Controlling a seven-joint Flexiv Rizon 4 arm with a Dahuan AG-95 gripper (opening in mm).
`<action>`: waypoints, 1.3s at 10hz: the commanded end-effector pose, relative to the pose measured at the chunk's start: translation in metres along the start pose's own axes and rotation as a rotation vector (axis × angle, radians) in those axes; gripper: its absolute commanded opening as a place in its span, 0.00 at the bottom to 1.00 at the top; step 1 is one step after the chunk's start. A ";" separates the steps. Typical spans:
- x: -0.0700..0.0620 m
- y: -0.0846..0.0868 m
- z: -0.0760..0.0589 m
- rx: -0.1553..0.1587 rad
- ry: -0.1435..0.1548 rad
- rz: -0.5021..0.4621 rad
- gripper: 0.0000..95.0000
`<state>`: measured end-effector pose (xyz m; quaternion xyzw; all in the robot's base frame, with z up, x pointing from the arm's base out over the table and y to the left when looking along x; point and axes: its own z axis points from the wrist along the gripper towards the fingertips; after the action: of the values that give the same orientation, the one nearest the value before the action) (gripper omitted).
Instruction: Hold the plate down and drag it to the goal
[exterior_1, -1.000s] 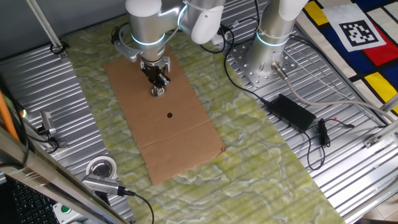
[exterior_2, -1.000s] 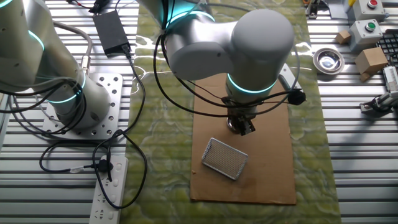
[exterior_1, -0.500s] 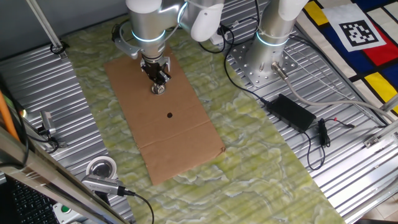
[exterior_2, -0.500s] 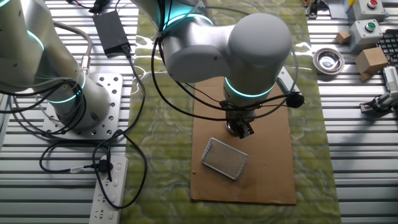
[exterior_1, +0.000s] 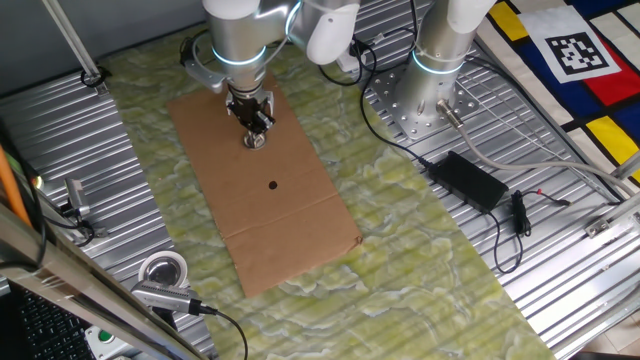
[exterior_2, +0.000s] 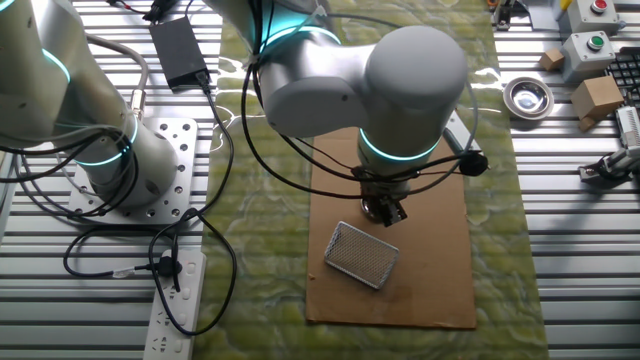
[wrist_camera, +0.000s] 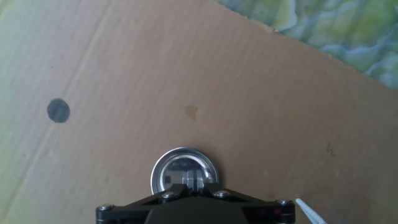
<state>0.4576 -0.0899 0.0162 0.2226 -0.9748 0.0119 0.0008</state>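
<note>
The plate (exterior_1: 255, 143), a small shiny silver disc with a dark centre, lies on the brown cardboard sheet (exterior_1: 290, 230) near its far end. My gripper (exterior_1: 256, 133) stands upright right over it, fingers shut together, with the tip resting on the plate's centre. In the hand view the plate (wrist_camera: 171, 171) shows just ahead of the shut gripper (wrist_camera: 194, 184). A small black dot (exterior_1: 273, 184) is marked on the cardboard nearer the camera; in the hand view the dot (wrist_camera: 58, 111) is at the upper left. In the other fixed view the gripper (exterior_2: 385, 212) hides part of the plate.
A metal mesh piece (exterior_2: 362, 255) shows in front of the cardboard in the other fixed view. A steel bowl sits at the front left. A second arm's base (exterior_1: 430, 95) and a black power adapter (exterior_1: 470, 178) with cables stand around the green mat.
The gripper and the plate under it have slid a short way along the cardboard, away from the black dot.
</note>
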 end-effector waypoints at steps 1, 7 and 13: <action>0.002 -0.001 0.000 0.004 0.003 -0.009 0.00; 0.011 -0.007 -0.003 0.008 0.018 -0.037 0.00; 0.017 -0.012 0.002 0.007 0.035 -0.070 0.00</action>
<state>0.4483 -0.1095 0.0147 0.2563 -0.9662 0.0205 0.0158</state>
